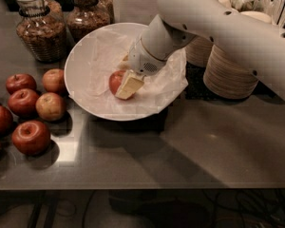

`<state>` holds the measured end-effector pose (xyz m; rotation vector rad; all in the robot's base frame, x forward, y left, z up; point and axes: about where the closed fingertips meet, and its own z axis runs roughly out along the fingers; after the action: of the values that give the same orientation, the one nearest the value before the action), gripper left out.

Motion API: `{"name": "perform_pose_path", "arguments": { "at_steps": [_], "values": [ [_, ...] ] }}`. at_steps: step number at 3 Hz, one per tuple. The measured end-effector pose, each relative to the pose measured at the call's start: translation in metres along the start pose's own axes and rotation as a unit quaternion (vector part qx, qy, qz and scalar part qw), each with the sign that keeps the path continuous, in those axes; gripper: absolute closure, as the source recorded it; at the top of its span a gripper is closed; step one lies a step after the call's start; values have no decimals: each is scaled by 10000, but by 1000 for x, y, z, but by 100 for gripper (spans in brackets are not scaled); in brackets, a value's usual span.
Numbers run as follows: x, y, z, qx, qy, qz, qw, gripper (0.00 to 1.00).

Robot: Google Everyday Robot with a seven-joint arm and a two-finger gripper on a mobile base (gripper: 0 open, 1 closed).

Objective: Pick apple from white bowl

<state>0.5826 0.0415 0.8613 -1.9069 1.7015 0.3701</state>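
The apple (115, 81), small and orange-red, lies in the middle of the wide white bowl (80, 56), on its crumpled white paper lining. My gripper (127, 83) reaches down into the bowl from the upper right and sits right against the apple's right side, covering part of it. The white arm (213, 27) hides the bowl's far right rim.
Several darker red apples (31, 137) lie grouped on the dark counter left of the bowl. Two glass jars (40, 30) of granola stand behind it. Stacks of cream disposable bowls (230, 75) stand to the right, with cutlery behind them. The counter's front edge (142, 188) runs along the bottom.
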Motion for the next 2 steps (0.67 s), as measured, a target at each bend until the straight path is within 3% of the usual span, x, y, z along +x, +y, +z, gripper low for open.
{"name": "perform_pose_path", "arguments": {
  "at_steps": [1, 2],
  "values": [
    [-4, 3, -3, -52, -105, -21, 9999, 100],
    [-27, 4, -38, 52, -474, -202, 9987, 100]
  ]
}}
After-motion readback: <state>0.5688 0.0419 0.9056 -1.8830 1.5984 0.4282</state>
